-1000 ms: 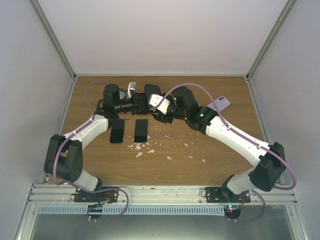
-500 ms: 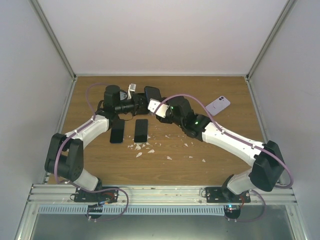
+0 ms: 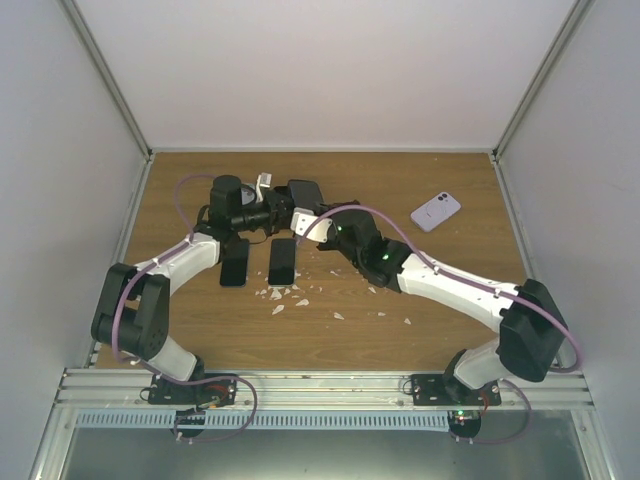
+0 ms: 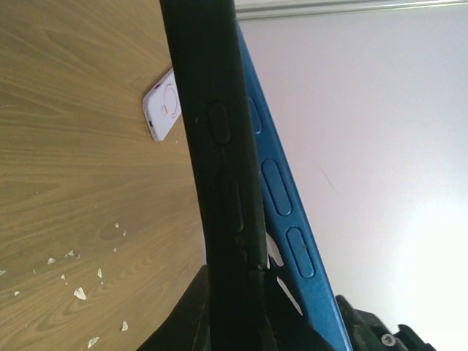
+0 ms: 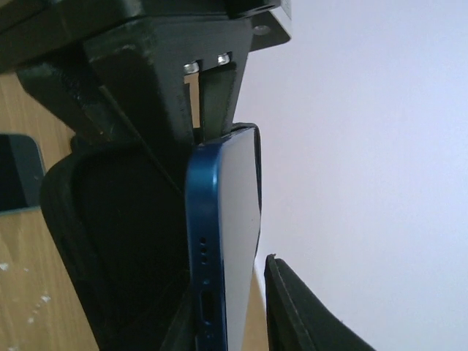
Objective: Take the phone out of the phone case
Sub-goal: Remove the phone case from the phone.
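Observation:
My left gripper is shut on the black phone case and holds it on edge above the back of the table. In the left wrist view the blue phone leans out of the case, with a wedge of light between them. My right gripper has come in from the right. In the right wrist view the phone's bottom end stands between my right fingers. A narrow gap still shows beside the screen, so these jaws are open. The empty case shell lies left of the phone.
Two dark phones lie flat just in front of the grippers. A lilac phone lies face down at the back right. White crumbs are scattered mid-table. White walls close in three sides.
My right gripper has moved left to the case and its jaws have narrowed round the phone's bottom end. The left gripper keeps its hold on the case.

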Robot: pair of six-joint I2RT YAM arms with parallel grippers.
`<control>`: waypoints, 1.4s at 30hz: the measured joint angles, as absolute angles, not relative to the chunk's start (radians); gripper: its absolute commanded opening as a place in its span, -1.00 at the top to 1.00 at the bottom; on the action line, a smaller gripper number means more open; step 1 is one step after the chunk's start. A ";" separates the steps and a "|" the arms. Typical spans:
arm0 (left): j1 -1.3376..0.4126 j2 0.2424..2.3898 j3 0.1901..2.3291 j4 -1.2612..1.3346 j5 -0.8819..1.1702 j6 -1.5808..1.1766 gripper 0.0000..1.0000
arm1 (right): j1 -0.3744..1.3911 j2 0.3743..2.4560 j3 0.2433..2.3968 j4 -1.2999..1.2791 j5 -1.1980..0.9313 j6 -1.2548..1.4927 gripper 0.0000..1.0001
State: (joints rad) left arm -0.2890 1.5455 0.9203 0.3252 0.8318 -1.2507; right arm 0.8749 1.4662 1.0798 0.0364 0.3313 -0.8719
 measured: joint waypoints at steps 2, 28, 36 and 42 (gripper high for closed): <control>-0.292 1.548 0.919 0.326 0.831 -1.259 1.00 | 0.878 1.468 1.063 0.057 0.347 -0.893 0.61; -0.277 1.533 0.914 0.227 0.740 -1.177 1.00 | 0.876 1.469 1.227 -0.135 0.331 -0.796 0.99; -0.230 1.533 0.916 0.163 0.677 -1.100 1.00 | 0.870 1.469 1.284 -0.239 0.278 -0.723 0.99; -0.228 1.537 0.939 0.122 0.647 -1.010 1.00 | 0.791 1.470 1.388 -0.300 0.209 -0.641 0.99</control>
